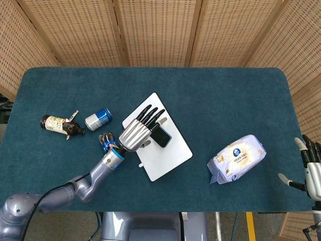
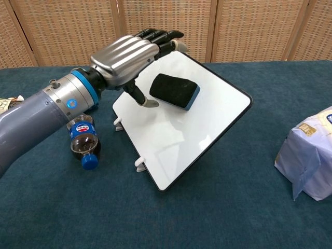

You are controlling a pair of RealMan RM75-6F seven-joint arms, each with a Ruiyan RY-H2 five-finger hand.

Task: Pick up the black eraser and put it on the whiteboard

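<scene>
The black eraser (image 2: 174, 90) with a blue edge lies flat on the white whiteboard (image 2: 197, 135), near its middle; it shows in the head view too as a dark block (image 1: 162, 136) on the board (image 1: 168, 155). My left hand (image 2: 127, 54) hovers open just left of the eraser, fingers stretched out over the board's far corner, holding nothing; it appears from above (image 1: 138, 130) too. My right hand (image 1: 312, 170) hangs open off the table's right edge.
A cola bottle (image 2: 84, 142) lies left of the board beside my left forearm. A blue can (image 1: 98, 119) and a brown bottle (image 1: 60, 125) lie further left. A wipes pack (image 1: 236, 158) sits at the right.
</scene>
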